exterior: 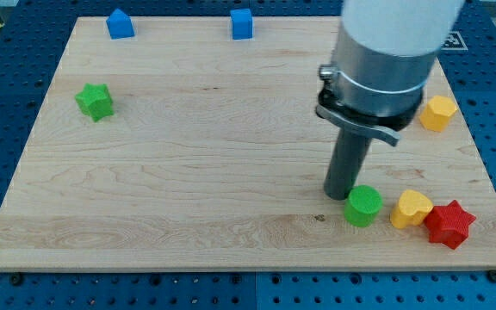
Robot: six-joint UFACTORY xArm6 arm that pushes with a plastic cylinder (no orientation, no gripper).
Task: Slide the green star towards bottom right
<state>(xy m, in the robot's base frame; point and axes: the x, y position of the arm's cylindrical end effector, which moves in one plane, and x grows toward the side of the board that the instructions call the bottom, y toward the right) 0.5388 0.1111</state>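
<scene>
The green star [95, 101] lies near the board's left edge, in the upper left of the view. My tip [343, 195] is far from it, at the lower right of the board. The tip stands right beside the upper left of a green cylinder [363, 206], touching or almost touching it. The rod rises from there into the grey arm body [386, 52] at the view's top right.
A yellow block [411, 208] and a red star [449, 224] lie right of the green cylinder. A yellow hexagon-like block [438, 113] sits near the right edge. Two blue blocks [120, 24] [242, 23] sit along the top edge of the wooden board [188, 172].
</scene>
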